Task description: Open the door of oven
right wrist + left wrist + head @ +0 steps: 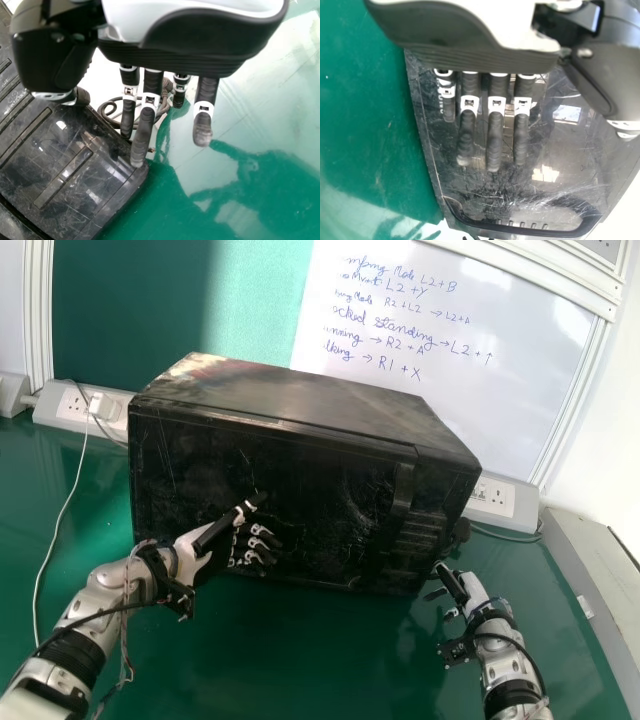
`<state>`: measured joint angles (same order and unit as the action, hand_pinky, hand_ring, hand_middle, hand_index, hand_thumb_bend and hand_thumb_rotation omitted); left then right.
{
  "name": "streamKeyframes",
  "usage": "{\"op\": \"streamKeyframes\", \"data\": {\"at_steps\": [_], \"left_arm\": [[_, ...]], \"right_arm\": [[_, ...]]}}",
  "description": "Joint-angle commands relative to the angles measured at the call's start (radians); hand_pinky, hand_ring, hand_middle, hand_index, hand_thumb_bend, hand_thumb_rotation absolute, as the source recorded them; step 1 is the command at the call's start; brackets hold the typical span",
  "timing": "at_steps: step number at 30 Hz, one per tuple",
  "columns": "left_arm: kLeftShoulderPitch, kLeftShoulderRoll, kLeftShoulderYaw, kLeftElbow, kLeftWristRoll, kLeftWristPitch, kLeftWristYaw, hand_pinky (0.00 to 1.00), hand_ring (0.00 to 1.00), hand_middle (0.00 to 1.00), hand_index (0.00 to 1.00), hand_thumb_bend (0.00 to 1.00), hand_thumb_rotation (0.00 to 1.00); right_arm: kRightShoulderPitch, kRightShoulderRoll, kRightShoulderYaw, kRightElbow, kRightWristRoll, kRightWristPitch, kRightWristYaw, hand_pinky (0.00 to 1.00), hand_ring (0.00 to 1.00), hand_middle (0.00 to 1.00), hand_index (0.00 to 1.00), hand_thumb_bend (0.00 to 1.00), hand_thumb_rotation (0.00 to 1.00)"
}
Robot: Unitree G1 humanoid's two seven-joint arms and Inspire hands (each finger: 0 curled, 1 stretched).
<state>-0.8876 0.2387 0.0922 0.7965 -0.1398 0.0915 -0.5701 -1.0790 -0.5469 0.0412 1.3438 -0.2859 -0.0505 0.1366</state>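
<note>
Head view, oven: the black, boxy oven (pixel 300 405) sits on the green tabletop (pixel 250 670), its front towards the robot.
Head view, door: the door (pixel 330 480) lies closed, flush with the front; it is dark, glossy and scratched.
Head view, handle: an upright strip (pixel 403 486) near the right end of the front, with the control panel (pixel 430 525) beside it.
Head view, left: the left robot hand (pixel 195 546) is before the left half of the door, thumb pointing across it; whether it touches, I cannot tell.
Head view, right: the right robot hand (pixel 473 589) is near the oven's lower right corner.
Head view, behind: a whiteboard (pixel 500 350) with handwriting, a green panel (pixel 240 300), and a socket strip (pixel 60 400) holding a white plug (pixel 103 406).
Left wrist view, hand: the fingers (pixel 494 145) are nearly straight, slightly spread with narrow gaps between them, in front of the glossy door.
Right wrist view, hand: the fingers are extended and unevenly spread, over the tabletop and close to the oven's edge; a coiled cable (pixel 111 111) lies beyond them.
</note>
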Motion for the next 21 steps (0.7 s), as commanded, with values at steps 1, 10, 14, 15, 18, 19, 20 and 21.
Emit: {"op": "streamKeyframes", "data": {"at_steps": [1,10,14,15,18,19,20,21], "left_arm": [[-0.022,0.001,0.005,0.008,-0.011,-0.008,-0.006,0.26,0.34,0.43,0.49,0.50,0.09],[-0.019,-0.001,0.008,-0.008,-0.014,0.011,0.004,0.26,0.34,0.43,0.49,0.50,0.09],[-0.020,-0.001,0.011,-0.006,-0.026,0.016,-0.014,0.26,0.35,0.44,0.49,0.50,0.10],[-0.020,0.000,0.010,-0.009,-0.029,0.020,-0.021,0.26,0.35,0.44,0.49,0.50,0.10],[-0.019,0.006,0.007,-0.015,-0.044,0.031,-0.056,0.27,0.36,0.46,0.49,0.50,0.10],[-0.019,0.007,0.007,-0.017,-0.048,0.036,-0.063,0.27,0.37,0.46,0.49,0.49,0.10],[-0.018,0.008,0.007,-0.021,-0.050,0.044,-0.066,0.27,0.37,0.47,0.49,0.49,0.10],[-0.016,0.008,0.008,-0.027,-0.053,0.047,-0.070,0.27,0.37,0.47,0.49,0.49,0.10]], "right_arm": [[-0.020,0.020,0.007,-0.009,-0.002,-0.006,0.022,0.13,0.21,0.37,0.70,0.54,0.59],[-0.020,0.021,0.004,-0.009,0.003,-0.002,0.020,0.13,0.21,0.38,0.71,0.53,0.56],[-0.022,0.023,0.003,-0.009,0.003,0.002,0.021,0.13,0.21,0.38,0.70,0.53,0.55],[-0.022,0.022,0.004,-0.009,0.001,0.000,0.021,0.13,0.21,0.38,0.70,0.53,0.55],[-0.021,0.022,0.000,-0.009,0.006,-0.002,0.022,0.13,0.21,0.38,0.70,0.54,0.57],[-0.020,0.021,0.000,-0.010,0.006,-0.005,0.023,0.13,0.21,0.38,0.69,0.54,0.57],[-0.020,0.021,0.002,-0.010,0.003,-0.007,0.021,0.13,0.21,0.38,0.69,0.55,0.58],[-0.020,0.020,0.007,-0.010,-0.002,-0.008,0.021,0.14,0.22,0.38,0.69,0.55,0.57]]}}
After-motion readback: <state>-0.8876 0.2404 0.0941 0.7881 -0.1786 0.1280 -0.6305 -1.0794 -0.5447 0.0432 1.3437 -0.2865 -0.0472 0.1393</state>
